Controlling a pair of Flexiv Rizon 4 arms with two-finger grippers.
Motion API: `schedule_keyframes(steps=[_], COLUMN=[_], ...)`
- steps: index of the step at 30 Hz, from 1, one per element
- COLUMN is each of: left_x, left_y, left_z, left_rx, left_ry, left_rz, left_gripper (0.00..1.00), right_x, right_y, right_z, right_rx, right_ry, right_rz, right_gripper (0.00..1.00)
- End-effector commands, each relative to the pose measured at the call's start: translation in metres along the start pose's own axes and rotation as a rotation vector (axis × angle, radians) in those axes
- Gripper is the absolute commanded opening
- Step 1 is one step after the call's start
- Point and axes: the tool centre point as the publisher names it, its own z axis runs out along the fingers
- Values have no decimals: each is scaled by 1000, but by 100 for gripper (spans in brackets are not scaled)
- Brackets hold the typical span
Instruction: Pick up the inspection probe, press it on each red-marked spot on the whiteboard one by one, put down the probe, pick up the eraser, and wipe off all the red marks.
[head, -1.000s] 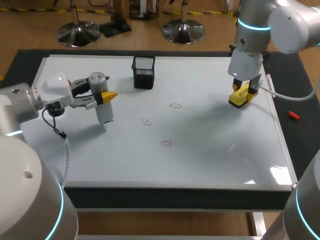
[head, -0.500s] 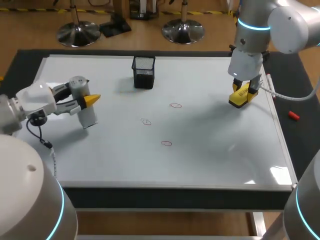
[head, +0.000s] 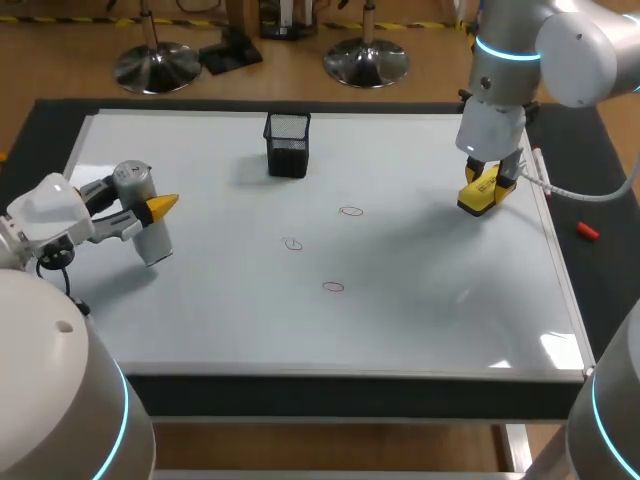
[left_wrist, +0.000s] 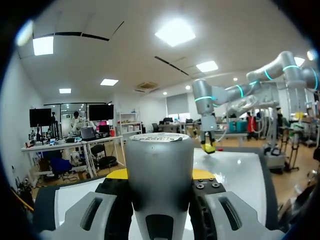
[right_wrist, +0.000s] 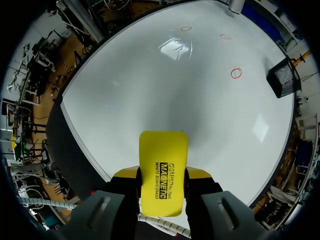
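Retreating toward the left edge of the white rectangular whiteboard (head: 420, 310), left gripper (head: 148, 212) stays clenched on the grey cylindrical inspection probe (head: 153, 243), well apart from three red ring marks (head: 351, 211); unmoved right gripper (head: 488, 188) grasps the yellow block eraser (head: 475, 203); probe set-down likely next

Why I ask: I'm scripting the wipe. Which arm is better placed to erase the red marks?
Right. The right claw is shut on the yellow eraser, red marks ahead on the whiteboard. The left claw is shut on the probe, far left.
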Motion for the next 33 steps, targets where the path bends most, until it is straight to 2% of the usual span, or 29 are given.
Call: schedule_keyframes(steps=[1,27,31,33], left_x=[1,-1,-1,-1], left_y=[0,0,0,0], left_z=[-3,-7,-7,-7], left_rx=[5,13,13,13], left_ry=[-56,-64,-64,-64], left_rz=[0,4,4,4], left_gripper=[0,0,0,0], right_x=[-1,-1,-5,-6], right_y=[-1,-1,21,33], right_z=[-1,-1,-5,-6], right_rx=[2,2,41,42], right_ry=[4,4,17,-2], right_rz=[-1,-1,-39,-62], right_gripper=[0,0,0,0])
